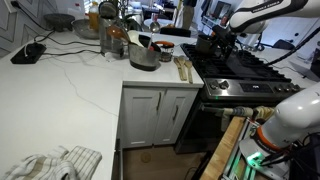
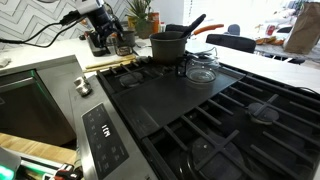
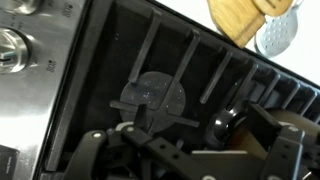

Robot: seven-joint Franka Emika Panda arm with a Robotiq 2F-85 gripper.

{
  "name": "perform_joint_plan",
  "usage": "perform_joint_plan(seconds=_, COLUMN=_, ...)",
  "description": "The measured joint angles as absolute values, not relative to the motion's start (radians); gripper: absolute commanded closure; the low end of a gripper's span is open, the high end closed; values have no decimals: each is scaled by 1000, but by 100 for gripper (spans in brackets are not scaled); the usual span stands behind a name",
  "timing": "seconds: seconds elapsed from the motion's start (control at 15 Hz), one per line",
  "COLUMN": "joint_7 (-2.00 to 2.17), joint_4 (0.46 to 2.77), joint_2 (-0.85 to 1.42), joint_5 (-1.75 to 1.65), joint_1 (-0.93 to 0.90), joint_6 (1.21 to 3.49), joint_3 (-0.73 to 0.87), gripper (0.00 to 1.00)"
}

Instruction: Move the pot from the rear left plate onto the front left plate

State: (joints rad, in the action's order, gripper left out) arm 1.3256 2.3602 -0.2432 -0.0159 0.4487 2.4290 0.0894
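Note:
The small dark pot (image 1: pixel 207 43) (image 2: pixel 168 46) stands on the grate at the far left end of the range, toward the back, with its long black handle (image 2: pixel 196 24) pointing up and away. The front left plate (image 3: pixel 152 95) shows bare in the wrist view, with its round burner cap under black grate bars. My gripper (image 1: pixel 222 41) (image 3: pixel 190 135) hangs just beside the pot. Its fingers are spread apart and grip nothing. A shiny rounded metal piece (image 3: pixel 225 122) lies between them; I cannot tell what it is. The gripper shows at the upper left in the exterior view along the range.
A clear glass carafe (image 2: pixel 203 72) is on the flat griddle plate beside the pot. A steel pan (image 1: pixel 143 58) and wooden utensils (image 1: pixel 182 68) sit on the white counter beside the range. A wooden spatula (image 3: pixel 240 15), a strainer (image 3: pixel 280 35) and a knob (image 3: pixel 10 45) show in the wrist view.

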Motion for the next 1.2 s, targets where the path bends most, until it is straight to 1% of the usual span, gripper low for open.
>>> perform_joint_plan(seconds=0.2, joint_7=1484, joint_4=2319, joint_2=-179, joint_5=-79, joint_1=456, joint_6=2492, joint_3=117, gripper=0)
perform_joint_plan(seconds=0.53, joint_7=1726, joint_4=2253, joint_2=-128, joint_5=-168, joint_1=458, joint_6=2506, joint_3=168, gripper=0)
perform_joint_plan(seconds=1.2, joint_7=1853, joint_4=2191, joint_2=-101, joint_5=-193, joint_1=449, joint_6=2541, joint_3=209, gripper=0)
